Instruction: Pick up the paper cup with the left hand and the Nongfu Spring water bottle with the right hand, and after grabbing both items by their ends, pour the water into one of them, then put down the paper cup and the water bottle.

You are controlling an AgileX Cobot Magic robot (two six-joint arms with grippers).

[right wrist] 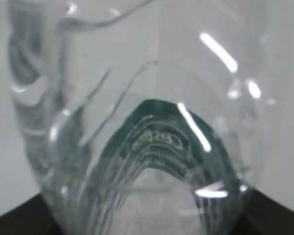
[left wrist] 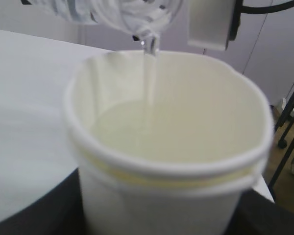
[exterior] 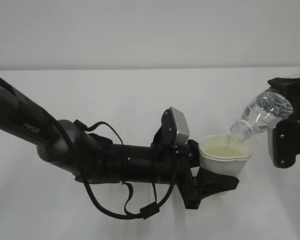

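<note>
Left pincer (exterior: 210, 182) clamped on the lower wall of the cup (exterior: 225, 157), black fingers reaching under and around the base, rim pressed out of round into a lobed outline. Cup held upright, lifted clear of the bench (exterior: 140, 100), right of the middle of the bench and at about mid-depth. Right pincer (exterior: 285, 142) closed on the base end of the bottle (exterior: 260, 116), near the right edge of the bench, bottle tipped with its open mouth down just above the cup's far rim. Thin stream of water (left wrist: 149, 73) falling from the mouth into the cup, with a shallow pool already inside. Seen from the right wrist, only the clear ribbed wall and green label, jaws barely in view at the bottom corners. Judged as mid-pour. Cup likely soft and light, growing heavier as it fills; more squeeze would buckle the wall and spill, so a low hold near the stiffer base suits it, kept level. Bottle thin, springy and probably slick when wet; a hold at the ribbed base end leaves the neck free for aiming, though a hard pinch could make the flow surge.
</note>
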